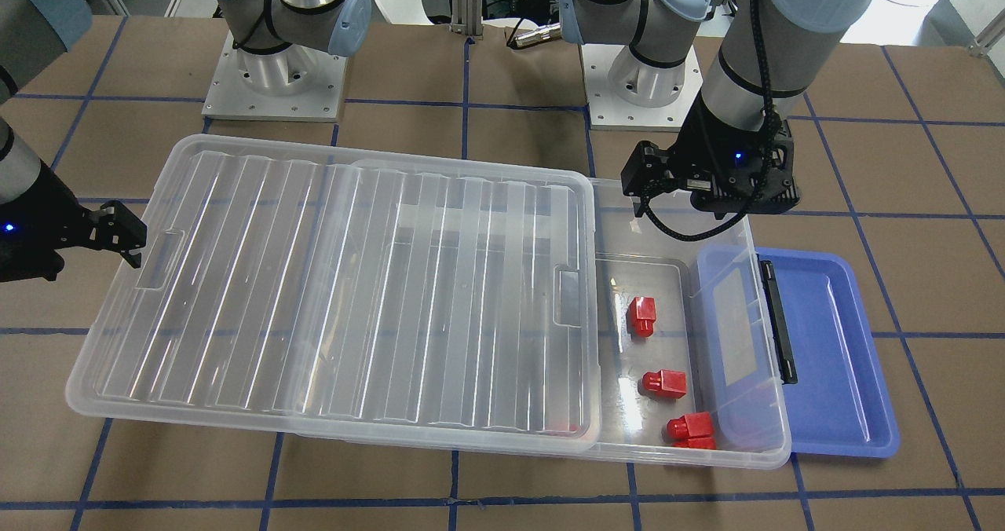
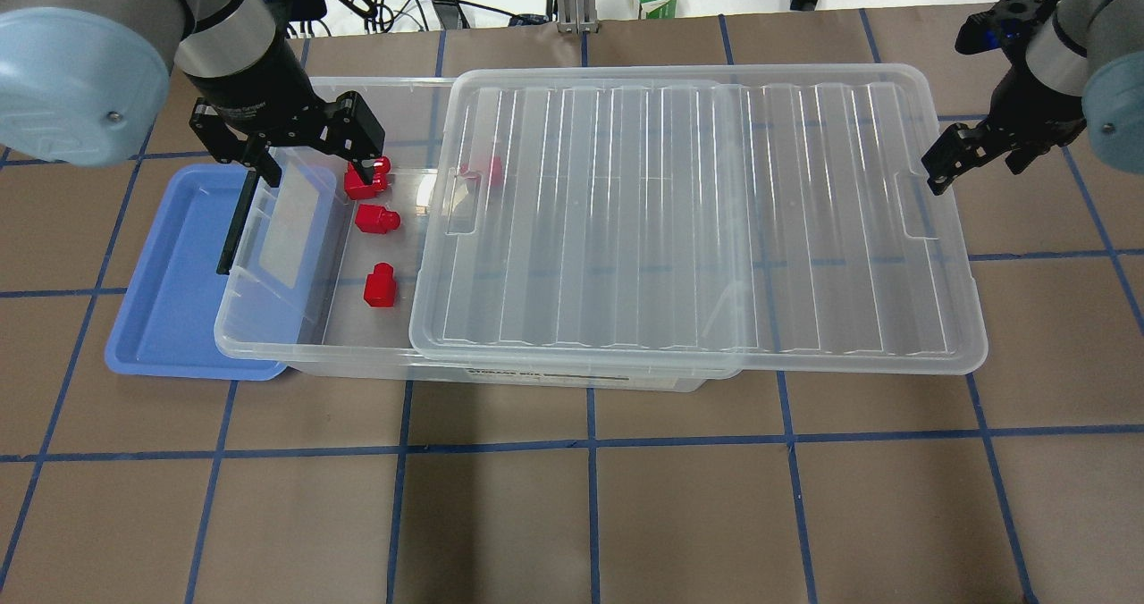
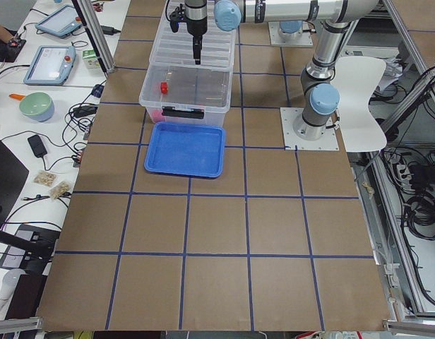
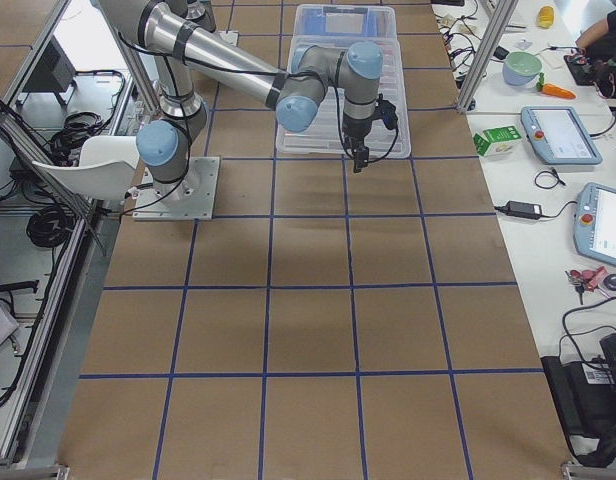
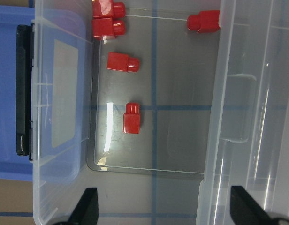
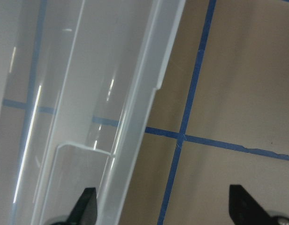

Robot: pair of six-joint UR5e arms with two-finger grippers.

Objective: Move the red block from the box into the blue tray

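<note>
Red block (image 5: pixel 132 118) lies in box (image 2: pixel 313 352); left end effector (image 5: pixel 165 211) hovers above, fingers apart.

Surface: a flat table (image 2: pixel 572 515) with a brown covering, seen only in part in both side views.
Markings: blue tape lines (image 2: pixel 590 443) cross it in a grid of large squares.
Box: the clear box (image 2: pixel 536 376) stands on the table, its long side across the robot's front and its black latch end toward the robot's left.
Tray: the blue tray (image 2: pixel 170 300) lies flat on the table at that latch end. The box's rim overhangs the tray's near long edge; whether they touch cannot be told.
Bases: the right arm's base plate (image 1: pixel 220 103) and the left arm's base plate (image 1: pixel 601 119), both metal, sit on the table behind the box, well apart from it.
</note>
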